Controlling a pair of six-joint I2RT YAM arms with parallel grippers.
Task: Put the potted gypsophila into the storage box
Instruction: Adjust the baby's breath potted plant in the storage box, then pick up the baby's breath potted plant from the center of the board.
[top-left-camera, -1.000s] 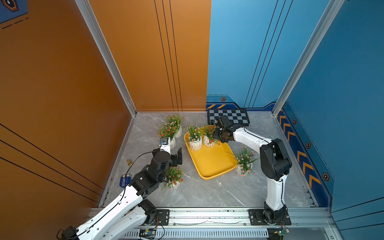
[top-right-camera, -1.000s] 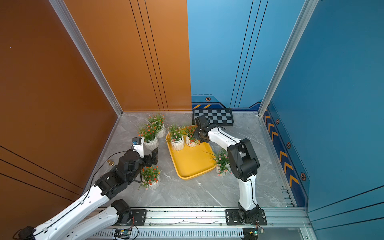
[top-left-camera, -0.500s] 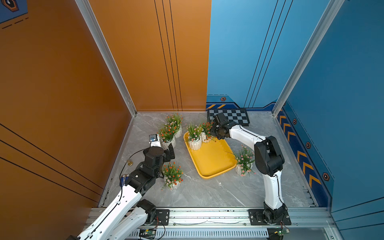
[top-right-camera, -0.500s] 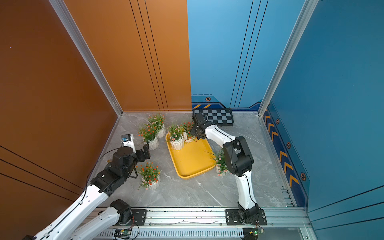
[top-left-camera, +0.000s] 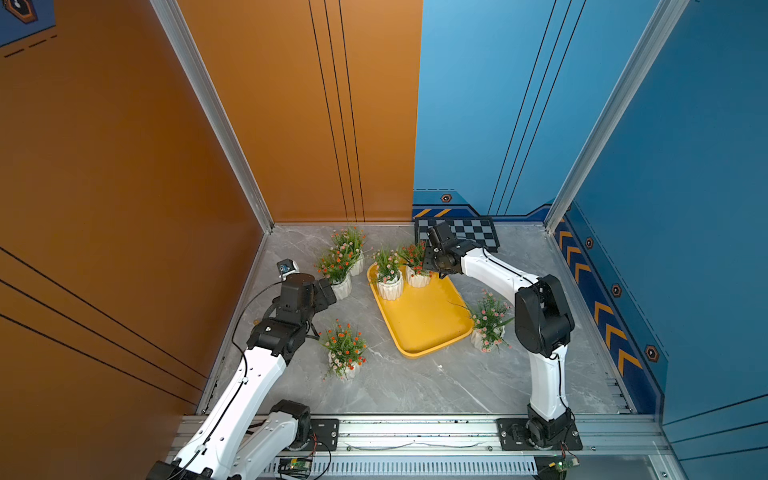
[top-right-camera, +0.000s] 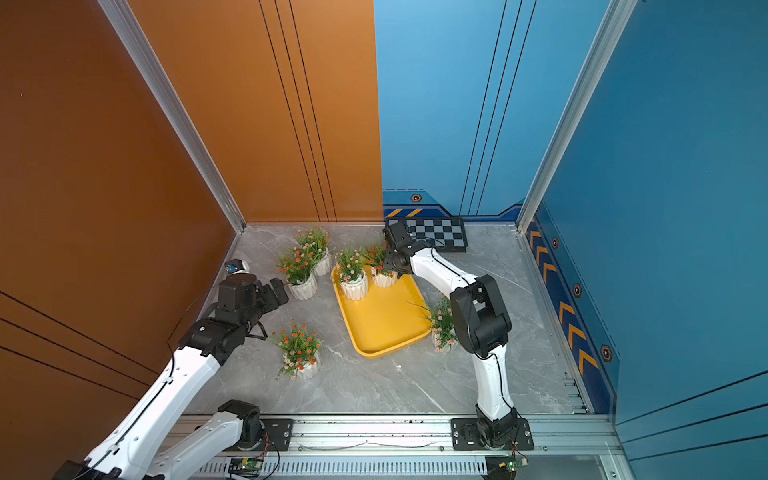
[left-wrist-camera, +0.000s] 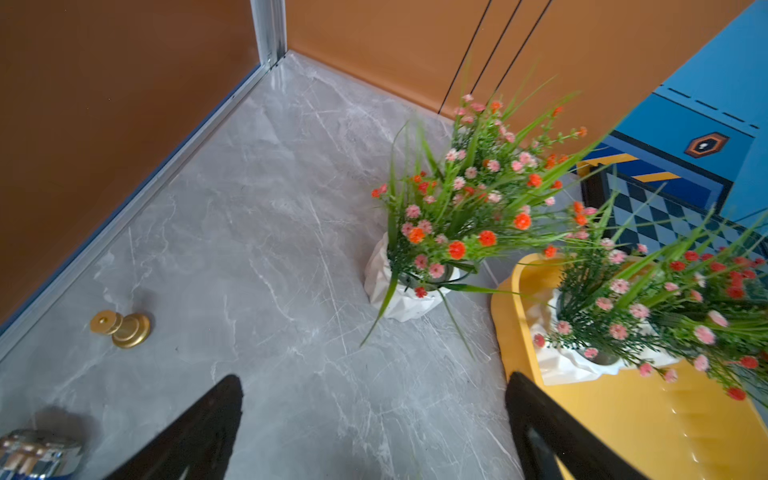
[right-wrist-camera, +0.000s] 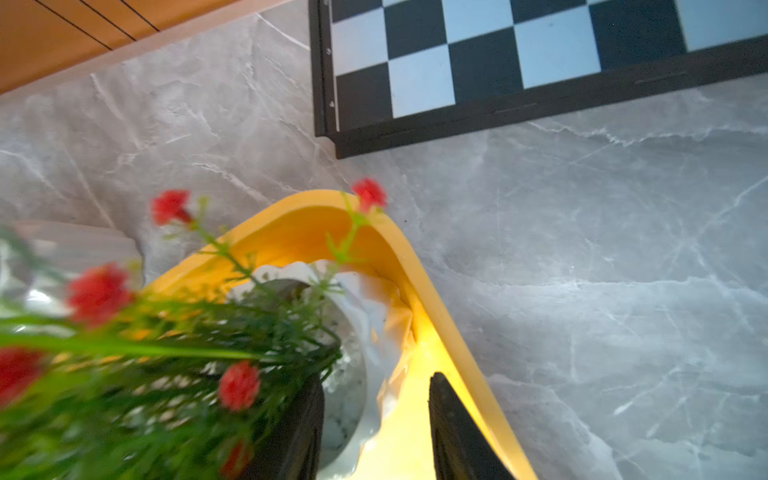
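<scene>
Marble tabletop (top-left-camera: 415, 386) bears storage box (top-left-camera: 428, 320), potted gypsophila (top-left-camera: 344, 353), checkered board (top-left-camera: 473, 233).

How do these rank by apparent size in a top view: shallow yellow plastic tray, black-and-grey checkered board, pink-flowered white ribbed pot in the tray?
1. Shallow yellow plastic tray
2. Black-and-grey checkered board, partly hidden
3. White ribbed pot

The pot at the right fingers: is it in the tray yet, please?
In: the pot stands inside the tray's far corner; the right wrist view shows the rim around it.
</scene>
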